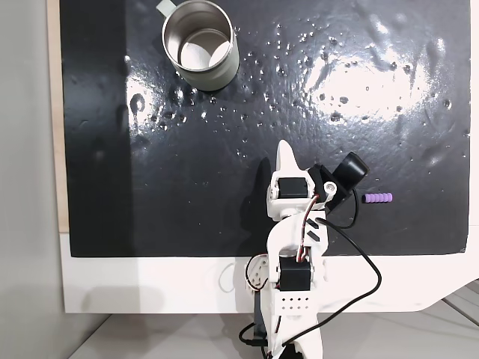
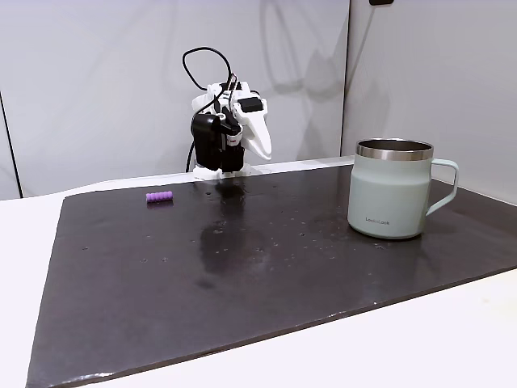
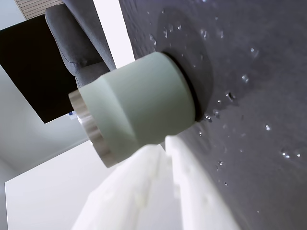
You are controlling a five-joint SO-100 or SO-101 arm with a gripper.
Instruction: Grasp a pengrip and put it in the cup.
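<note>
White printed arm (image 1: 296,247), black servos, black cable (image 1: 359,262).

The wide black glossy mat (image 1: 224,149) lies open between the folded white arm's two-finger gripper (image 1: 285,157) and the round silver-grey metal cup (image 1: 200,45), which stands upright far across it in a fixed view. The tiny purple ribbed pengrip (image 1: 377,198) lies alone just beside the arm, open mat on its far sides. The cup's mouth (image 2: 394,149) is uncovered.
</note>
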